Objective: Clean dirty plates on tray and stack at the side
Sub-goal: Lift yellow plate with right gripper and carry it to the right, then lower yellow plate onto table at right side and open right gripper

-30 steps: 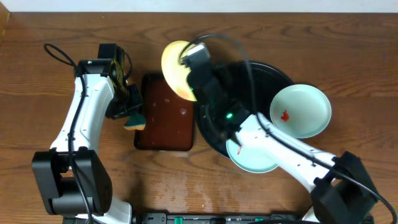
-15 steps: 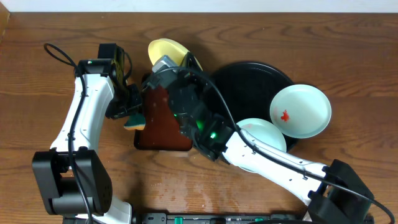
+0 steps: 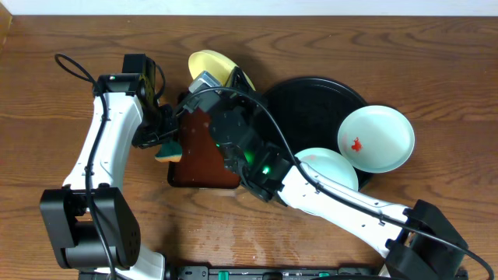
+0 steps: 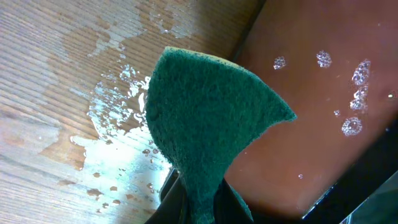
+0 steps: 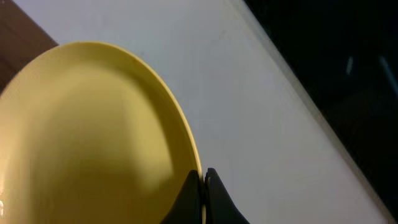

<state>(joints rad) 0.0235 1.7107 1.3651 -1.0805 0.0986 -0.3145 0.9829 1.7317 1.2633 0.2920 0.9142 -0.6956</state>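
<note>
My right gripper [image 5: 203, 186] is shut on the rim of the pale yellow plate [image 5: 93, 124], which is lifted and tilted over the far end of the brown rectangular tray [image 3: 204, 159]. In the overhead view the yellow plate [image 3: 208, 64] shows behind the right arm. A mint plate [image 3: 376, 138] with a red smear lies across the right rim of the round black tray [image 3: 311, 97]. A second mint plate [image 3: 333, 167] sits at the tray's front edge, partly under the right arm. My left gripper [image 4: 205, 208] is shut on a green sponge [image 4: 211, 112] at the brown tray's left edge.
The brown rectangular tray [image 4: 311, 106] holds water drops. Water is splashed on the wood tabletop [image 4: 106, 124] to its left. The right arm crosses the table from the front right toward the far middle. A cable loops at the far left [image 3: 70, 66].
My right arm has swung left with the yellow plate, from the black tray's left edge to over the brown tray. The left arm and sponge have stayed put.
</note>
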